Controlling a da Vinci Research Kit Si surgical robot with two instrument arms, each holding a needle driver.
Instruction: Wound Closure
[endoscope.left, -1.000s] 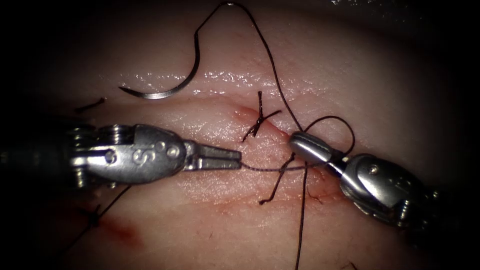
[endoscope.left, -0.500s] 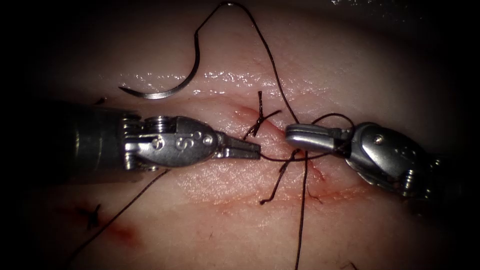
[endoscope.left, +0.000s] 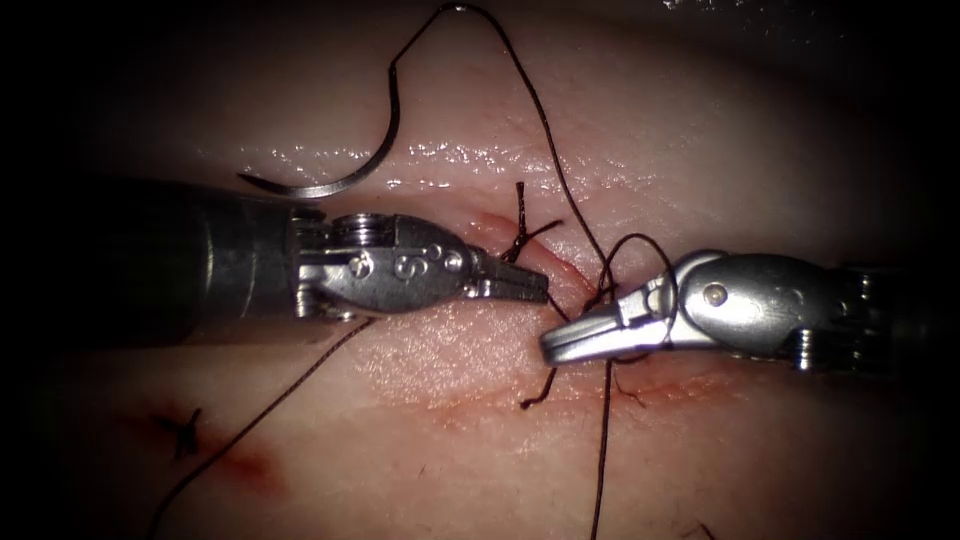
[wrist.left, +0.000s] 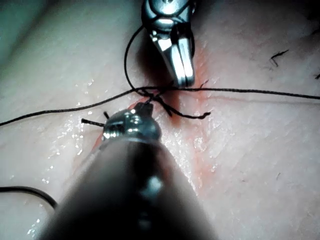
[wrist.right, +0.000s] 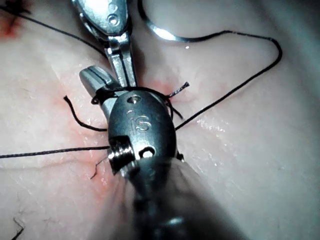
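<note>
The curved needle (endoscope.left: 340, 180) lies loose on the tissue (endoscope.left: 700, 150), up and left of the cut (endoscope.left: 560, 262), with no part in the tissue and neither tool holding it. Its thread (endoscope.left: 545, 120) arcs over the top and comes down to the cut. My left tool (endoscope.left: 540, 292) is shut on the thread at the cut. My right tool (endoscope.left: 550, 347) points down-left, tip just below the left tool's tip, with a loop of thread (endoscope.left: 640, 240) around it. A short thread tail (endoscope.left: 540, 390) hangs beside its tip. In the left wrist view the right tool (wrist.left: 184, 80) hovers over the crossing threads.
A tied stitch with cut ends (endoscope.left: 520, 235) sits just above the two tips. Another stitch (endoscope.left: 185, 430) and a spot of red fluid (endoscope.left: 250, 465) are at the lower left. One long strand (endoscope.left: 604, 450) runs down, another (endoscope.left: 260, 420) runs down-left.
My left tool has moved right and slightly up, carrying the thread toward the cut. My right tool has swung from pointing up-left to down-left, its tip dropping below the left tip.
</note>
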